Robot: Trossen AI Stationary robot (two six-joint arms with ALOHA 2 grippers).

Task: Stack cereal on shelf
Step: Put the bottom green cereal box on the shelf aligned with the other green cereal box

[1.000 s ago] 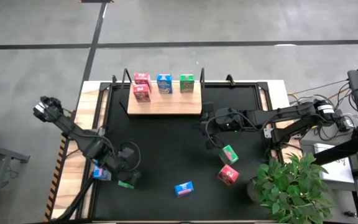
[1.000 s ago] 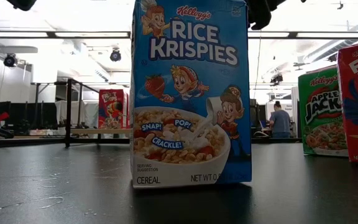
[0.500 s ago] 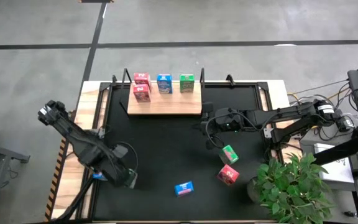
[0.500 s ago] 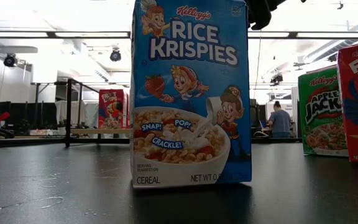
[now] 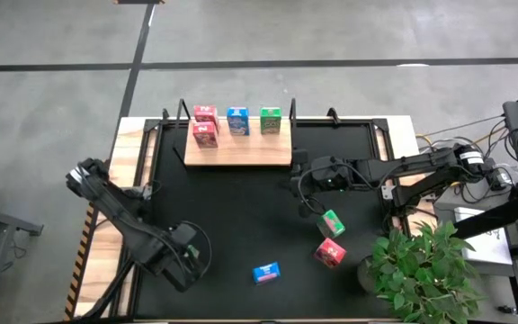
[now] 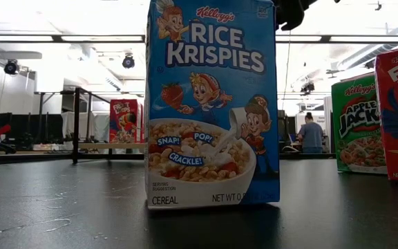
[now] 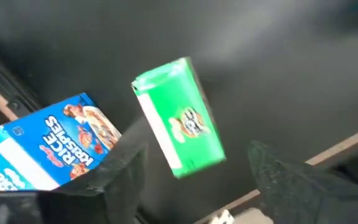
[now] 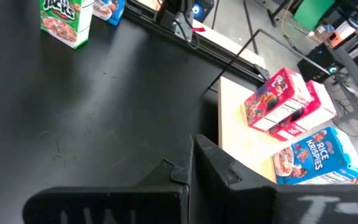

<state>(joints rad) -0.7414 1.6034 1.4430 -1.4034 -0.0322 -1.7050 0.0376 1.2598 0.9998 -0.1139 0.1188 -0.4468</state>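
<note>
Scanning large to small: worktop (image 5: pixel 241 207), then shelf (image 5: pixel 237 149) at the far edge with four cereal boxes, well apart from my left pincer (image 7: pixel 191 168). It hangs spread at the near-left corner over a lying green box (image 7: pixel 180 117), long axis running away between the fingers. Blue box (image 7: pixel 48 149) lies just beside, crowding one finger. Right pincer (image 5: pixel 297 180) waits near the shelf; grip empty.

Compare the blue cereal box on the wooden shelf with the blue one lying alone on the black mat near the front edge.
The shelf's blue box sits on the wooden shelf between a pink-red box and a green box; the mat's blue box stands alone, unstacked. The first lines up square with the shelf; the second is turned slightly askew. Both are blue, similar in size.
</note>
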